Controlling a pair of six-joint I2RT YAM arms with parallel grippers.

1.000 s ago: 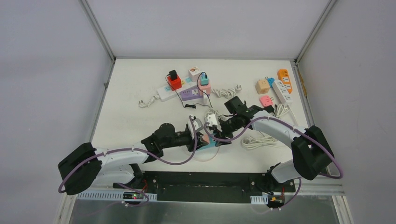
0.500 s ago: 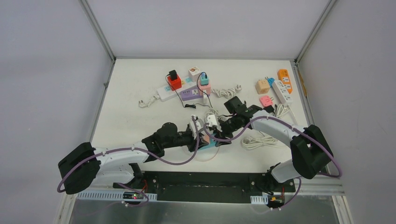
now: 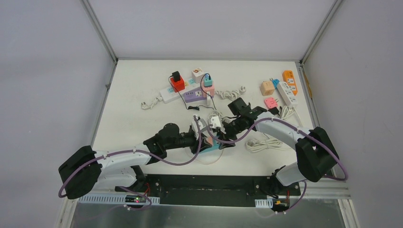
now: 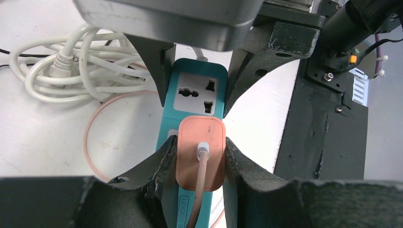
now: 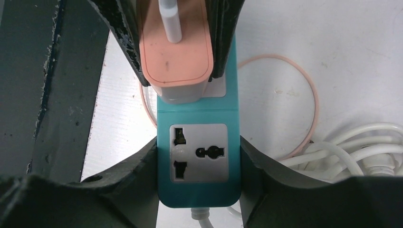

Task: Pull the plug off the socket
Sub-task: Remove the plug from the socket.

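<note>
Salmon-pink rectangular plastic plug (image 4: 200,135) sits pushed home in a teal plastic socket strip (image 5: 197,190), which is held above the white table (image 3: 133,118) close to the middle of its near edge.

The left gripper (image 4: 198,159), reaching in from the table's left side, pinches the plug across its narrow width, one black finger pressed against each long side. The right gripper (image 5: 197,164), coming from the right side, clamps the strip's body at the opposite end, by the empty outlet, its fingers touching both teal walls.

The two arms meet head-on along the strip's long axis. The plug occupies the end nearer the left arm and the free outlet the end nearer the right. A thin pink cord (image 4: 196,190) leaves the plug's outer face, and a coil of white cable (image 4: 71,71) lies just beside the strip.

The plug's pins appear to run straight down into the strip's face, so the pull likely has to go up and away from the table, square to that long axis, while the right arm holds the strip in the air.
</note>
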